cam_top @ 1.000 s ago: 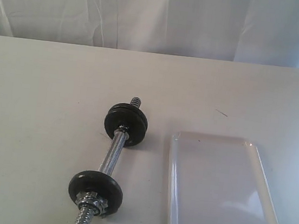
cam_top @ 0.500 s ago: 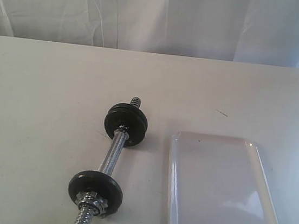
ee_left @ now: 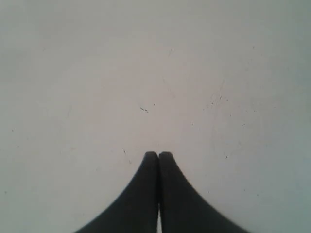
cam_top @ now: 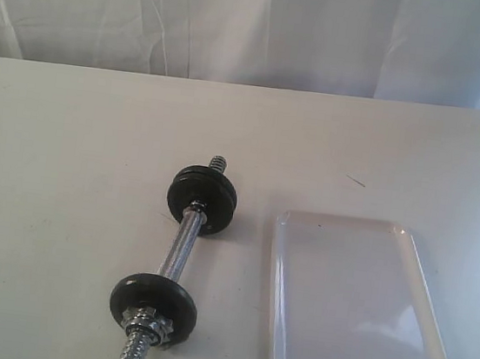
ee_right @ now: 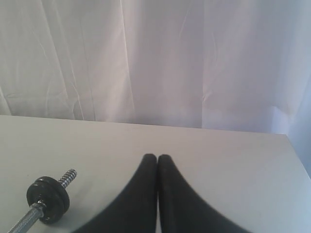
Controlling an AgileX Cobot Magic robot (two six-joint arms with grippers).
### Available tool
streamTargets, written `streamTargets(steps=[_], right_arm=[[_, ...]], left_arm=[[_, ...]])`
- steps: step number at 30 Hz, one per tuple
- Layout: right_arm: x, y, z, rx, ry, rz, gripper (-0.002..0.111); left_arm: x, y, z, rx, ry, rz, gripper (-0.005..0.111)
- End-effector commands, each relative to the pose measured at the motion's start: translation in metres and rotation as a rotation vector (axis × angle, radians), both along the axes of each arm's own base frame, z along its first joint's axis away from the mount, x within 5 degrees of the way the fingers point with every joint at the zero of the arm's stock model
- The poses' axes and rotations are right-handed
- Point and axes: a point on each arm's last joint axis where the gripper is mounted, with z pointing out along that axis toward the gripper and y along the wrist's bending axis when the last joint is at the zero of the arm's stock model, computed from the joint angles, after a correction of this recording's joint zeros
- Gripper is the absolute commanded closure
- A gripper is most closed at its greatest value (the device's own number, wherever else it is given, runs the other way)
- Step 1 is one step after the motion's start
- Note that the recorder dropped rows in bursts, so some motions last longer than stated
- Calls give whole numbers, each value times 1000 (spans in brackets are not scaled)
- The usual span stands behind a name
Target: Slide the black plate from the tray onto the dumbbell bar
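Note:
The dumbbell bar (cam_top: pixel 177 251) lies on the table left of the tray (cam_top: pixel 356 308), running from near to far. A thick black plate stack (cam_top: pixel 202 198) sits at its far end and a single black disc (cam_top: pixel 153 303) with a silver nut at its near end. The white tray holds nothing. Neither gripper appears in the exterior view. My left gripper (ee_left: pixel 158 154) is shut and empty over bare table. My right gripper (ee_right: pixel 157 156) is shut and empty too, with the bar's far black plate (ee_right: pixel 47 192) and threaded tip (ee_right: pixel 68 177) off to one side of it.
The white table (cam_top: pixel 69 141) stretches back to a white curtain (cam_top: pixel 259 24) along its far edge. A small dark mark (cam_top: pixel 355 181) lies behind the tray. The table's right edge runs well away from the tray.

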Motion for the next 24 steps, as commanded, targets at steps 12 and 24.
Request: streamTargets(steps=[12, 24], right_arm=[[-5, -1, -2, 6, -21, -6, 108], [-13, -2, -11, 9, -46, -7, 108]], left_arm=[[0, 1, -1, 7, -14, 6, 106], [1, 1, 0, -79, -21, 37, 106]])
